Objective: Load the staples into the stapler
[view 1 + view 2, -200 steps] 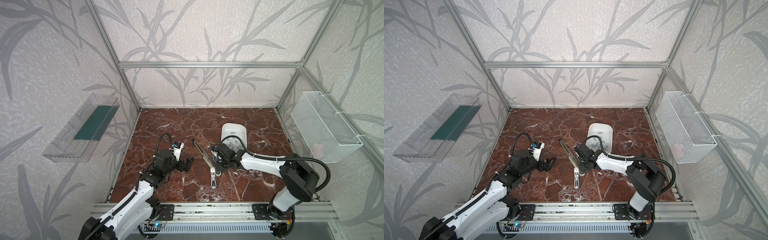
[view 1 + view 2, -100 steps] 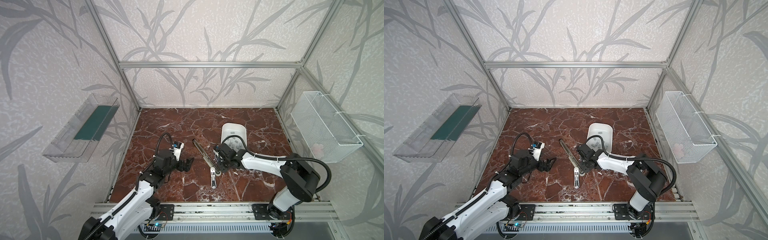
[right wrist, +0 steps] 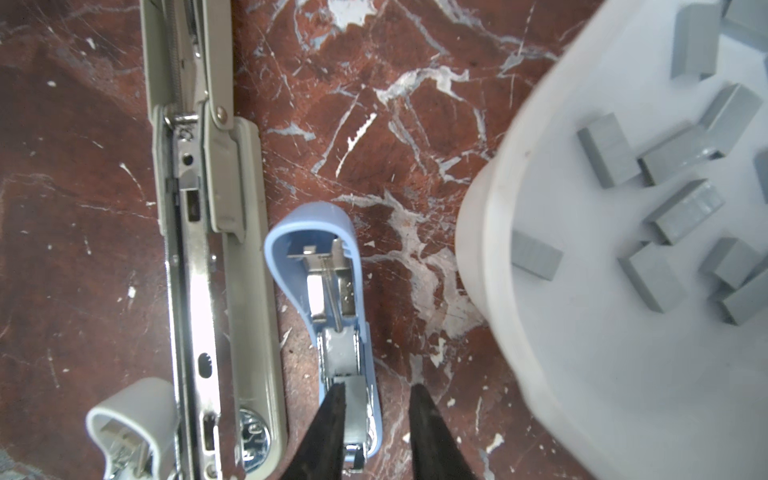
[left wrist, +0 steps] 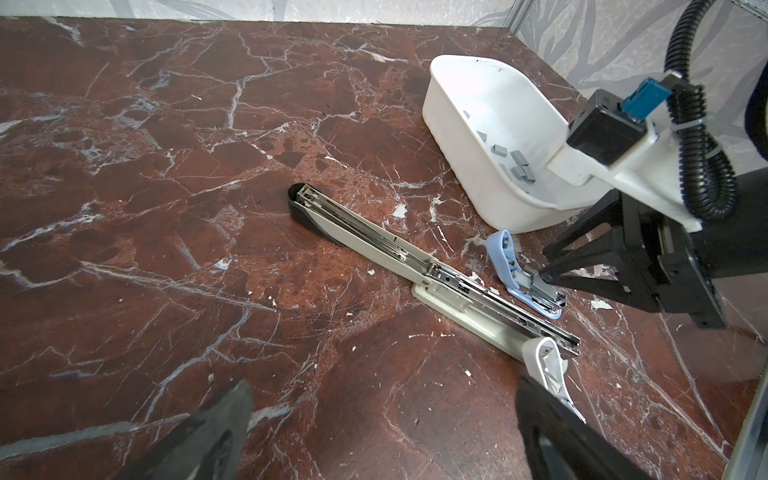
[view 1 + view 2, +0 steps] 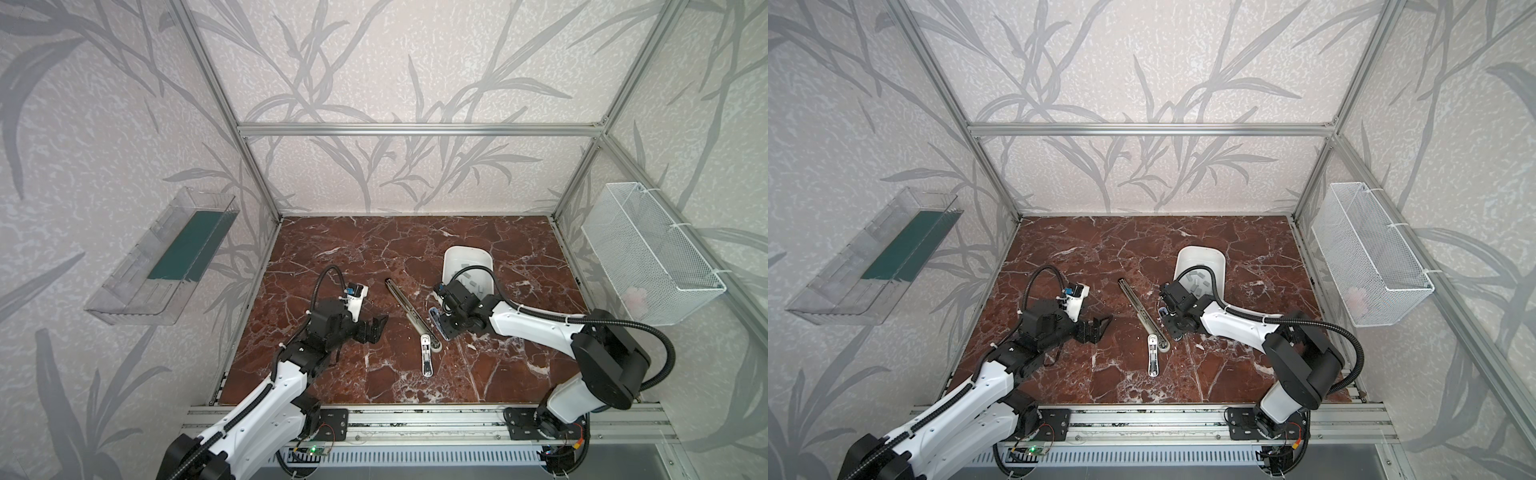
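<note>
A small blue stapler [image 3: 307,232] lies hinged open on the marble, between a long beige stapler [image 3: 241,249] and the white tub [image 3: 519,208]. A grey strip of staples [image 3: 355,395] rests in its metal track. My right gripper [image 3: 377,388] hangs just over that end, open a little. One finger overlaps the strip's edge and the other stands apart over bare marble. More staples [image 3: 681,212] lie loose in the tub [image 5: 467,253]. My left gripper [image 5: 376,328] hovers wide open and empty to the left of the long stapler [image 5: 409,307].
A small white stapler [image 5: 427,357] lies open at the long stapler's near end. On the left wall hangs a clear tray [image 5: 166,257], and on the right wall a wire basket [image 5: 648,257]. An aluminium rail [image 5: 415,419] runs along the front edge.
My right gripper has shifted slightly to the right, toward the tub, staying over the blue stapler. The left arm has not moved.
</note>
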`<state>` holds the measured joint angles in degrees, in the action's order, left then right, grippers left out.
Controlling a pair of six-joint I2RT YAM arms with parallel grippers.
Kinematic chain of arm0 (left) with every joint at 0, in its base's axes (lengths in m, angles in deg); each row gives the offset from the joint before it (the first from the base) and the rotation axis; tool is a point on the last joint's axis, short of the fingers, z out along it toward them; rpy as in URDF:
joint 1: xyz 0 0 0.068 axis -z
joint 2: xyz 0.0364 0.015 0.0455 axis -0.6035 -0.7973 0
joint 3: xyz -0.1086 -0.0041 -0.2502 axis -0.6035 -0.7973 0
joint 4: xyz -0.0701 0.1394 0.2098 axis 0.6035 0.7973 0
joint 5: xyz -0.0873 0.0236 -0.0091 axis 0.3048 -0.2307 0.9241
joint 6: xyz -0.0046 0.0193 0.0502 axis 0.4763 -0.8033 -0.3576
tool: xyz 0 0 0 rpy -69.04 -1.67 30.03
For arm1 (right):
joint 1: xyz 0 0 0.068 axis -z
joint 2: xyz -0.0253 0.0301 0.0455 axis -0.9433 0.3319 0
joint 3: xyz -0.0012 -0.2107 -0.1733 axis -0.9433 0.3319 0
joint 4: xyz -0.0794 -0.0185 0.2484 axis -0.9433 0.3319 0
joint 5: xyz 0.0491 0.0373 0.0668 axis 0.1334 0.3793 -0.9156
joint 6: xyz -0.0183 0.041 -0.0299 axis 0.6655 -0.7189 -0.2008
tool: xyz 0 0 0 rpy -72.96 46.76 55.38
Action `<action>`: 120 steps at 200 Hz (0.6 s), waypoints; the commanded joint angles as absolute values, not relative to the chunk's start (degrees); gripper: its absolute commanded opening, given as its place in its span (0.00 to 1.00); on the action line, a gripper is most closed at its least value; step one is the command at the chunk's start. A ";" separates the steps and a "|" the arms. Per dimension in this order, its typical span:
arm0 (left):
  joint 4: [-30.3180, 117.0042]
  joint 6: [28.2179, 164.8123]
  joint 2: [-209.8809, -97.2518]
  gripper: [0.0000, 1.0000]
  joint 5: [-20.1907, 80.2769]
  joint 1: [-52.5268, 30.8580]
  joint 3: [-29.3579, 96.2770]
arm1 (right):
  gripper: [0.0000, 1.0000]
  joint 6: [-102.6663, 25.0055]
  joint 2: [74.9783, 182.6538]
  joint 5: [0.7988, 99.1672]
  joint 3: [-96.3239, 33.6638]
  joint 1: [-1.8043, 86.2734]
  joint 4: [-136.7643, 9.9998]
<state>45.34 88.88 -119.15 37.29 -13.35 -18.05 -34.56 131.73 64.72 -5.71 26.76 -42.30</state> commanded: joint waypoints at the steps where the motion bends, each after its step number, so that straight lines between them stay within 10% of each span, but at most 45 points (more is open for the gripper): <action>1: 44.40 88.21 -118.62 0.99 38.04 -13.57 -18.50 | 0.29 -34.69 131.57 63.65 -6.75 26.85 -41.72; 120: 44.42 88.32 -118.52 0.99 37.77 -13.57 -18.53 | 0.25 -33.79 135.32 62.05 -7.20 26.76 -42.94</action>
<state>45.34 88.88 -119.10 37.29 -13.35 -18.05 -34.37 134.14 62.30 -5.96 26.76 -43.11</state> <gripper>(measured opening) 0.994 0.254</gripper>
